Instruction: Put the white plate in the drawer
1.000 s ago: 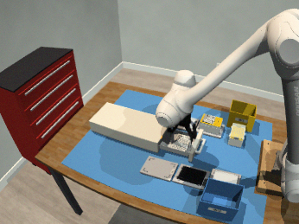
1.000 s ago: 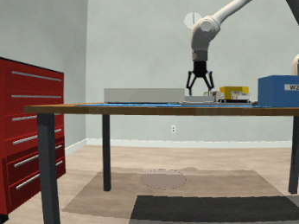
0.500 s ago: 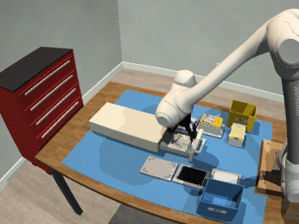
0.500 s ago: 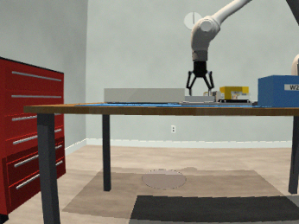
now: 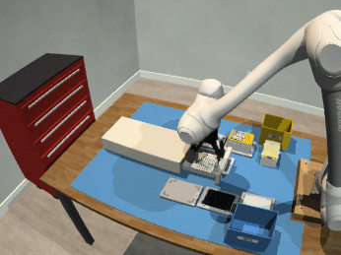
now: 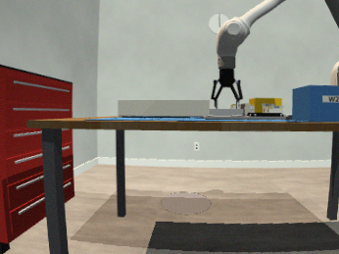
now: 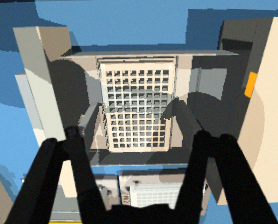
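The white plate (image 7: 137,104) (image 5: 207,164), with its grid of wells facing up, lies flat on the floor of CD's open drawer, its long side across the drawer. It also shows in the top view (image 5: 205,161). My gripper (image 7: 138,110) is open and hangs just above the plate, one finger on each long side, apart from it. It also shows in the top view (image 5: 211,151) and in the exterior view (image 6: 225,98). The drawer's bar handle (image 5: 228,166) points toward the arm's base. CD's housing (image 5: 143,141) is a long beige box. Its amber lamp (image 7: 251,84) is lit.
An empty grey nest, a nest with a black plate (image 5: 219,199) and a nest with a white plate (image 5: 257,200) lie in front of the drawer. A blue bin (image 5: 251,225) stands at the front. A tip box (image 5: 241,140), a small box (image 5: 270,153) and a yellow bin (image 5: 277,128) stand behind.
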Tool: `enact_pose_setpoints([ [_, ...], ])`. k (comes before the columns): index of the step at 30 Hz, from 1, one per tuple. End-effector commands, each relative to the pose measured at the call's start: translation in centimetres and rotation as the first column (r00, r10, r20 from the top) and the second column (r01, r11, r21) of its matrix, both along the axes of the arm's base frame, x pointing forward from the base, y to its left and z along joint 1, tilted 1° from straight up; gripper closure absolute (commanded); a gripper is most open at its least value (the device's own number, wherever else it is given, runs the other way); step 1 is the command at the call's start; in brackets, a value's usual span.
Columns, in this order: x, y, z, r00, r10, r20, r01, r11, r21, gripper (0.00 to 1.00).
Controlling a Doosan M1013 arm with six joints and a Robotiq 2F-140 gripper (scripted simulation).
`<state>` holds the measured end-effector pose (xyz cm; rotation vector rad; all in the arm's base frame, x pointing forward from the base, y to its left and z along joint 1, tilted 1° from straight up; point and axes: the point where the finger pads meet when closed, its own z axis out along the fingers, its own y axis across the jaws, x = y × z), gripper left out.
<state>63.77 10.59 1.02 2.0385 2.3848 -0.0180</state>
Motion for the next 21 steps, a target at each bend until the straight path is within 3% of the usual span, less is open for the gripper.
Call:
enact_pose_setpoints([
  [1,0.0,0.0,0.2,1.000,0.000,0.000,0.000,1.000,0.000,0.34],
  [21,0.0,0.0,2.6,1.000,0.000,0.000,0.000,1.000,0.000,0.34],
])
